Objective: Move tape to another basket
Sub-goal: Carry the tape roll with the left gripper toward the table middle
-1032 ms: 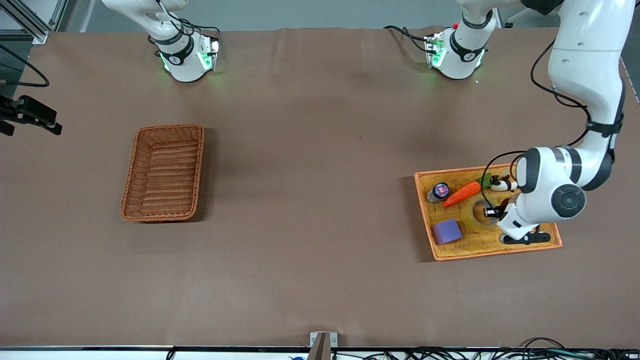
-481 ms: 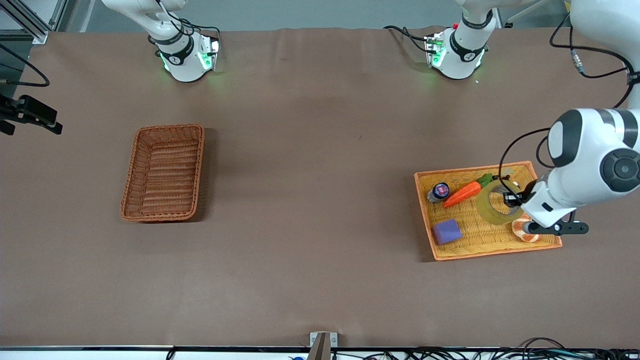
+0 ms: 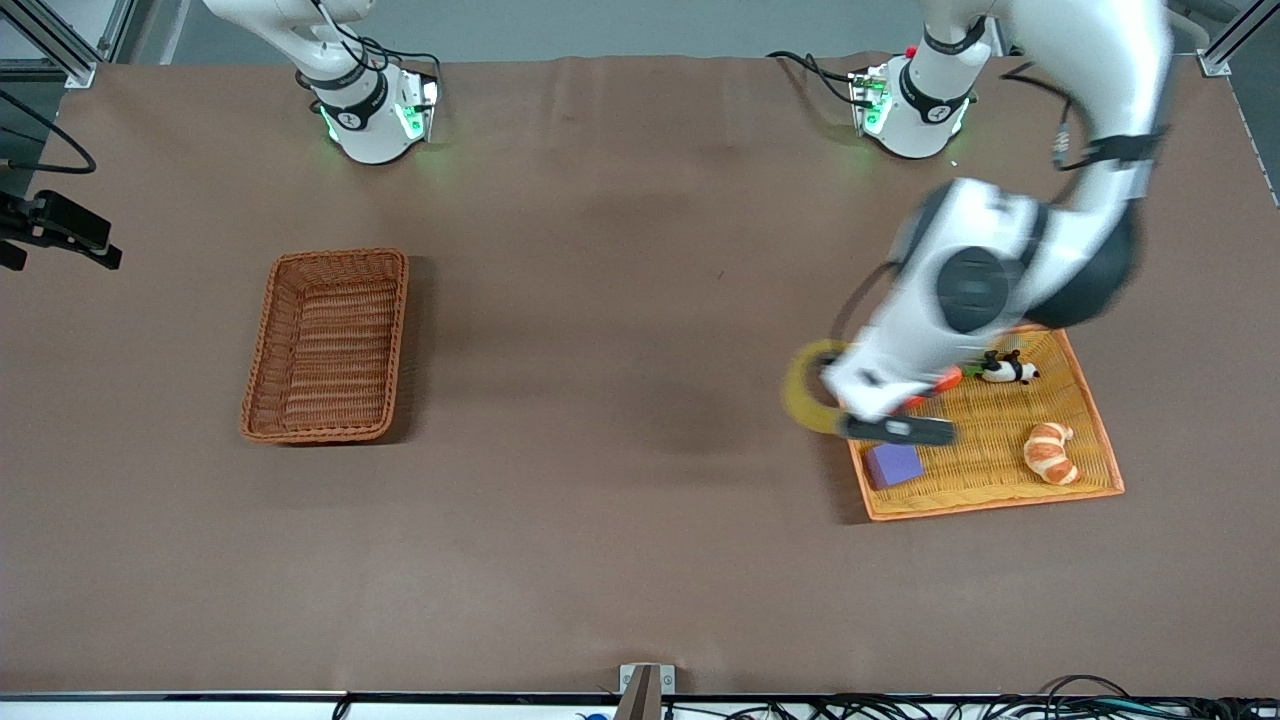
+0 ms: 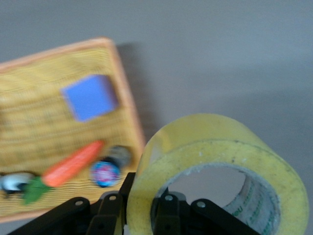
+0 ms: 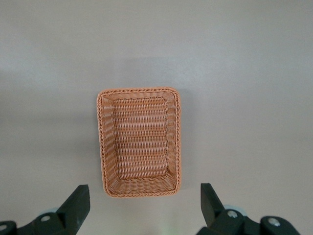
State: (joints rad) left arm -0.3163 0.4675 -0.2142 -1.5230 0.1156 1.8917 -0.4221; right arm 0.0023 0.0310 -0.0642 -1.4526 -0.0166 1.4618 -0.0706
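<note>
Your left gripper (image 4: 142,215) is shut tight on the see-through pale yellow ring of tape (image 4: 220,171) and holds it up in the air, over the edge of the flat orange-yellow woven tray (image 3: 1085,400) and the brown table (image 3: 620,480) beside it. You can see a purple cube (image 3: 893,465), an orange toy carrot (image 4: 73,164), a little panda toy (image 3: 1005,370) and a croissant (image 3: 1050,452) in that tray. Your right gripper (image 5: 142,205) waits wide open and holds nothing, high over the reddish-brown woven wicker basket (image 3: 328,345), which lies toward the right arm's end of the table.
</note>
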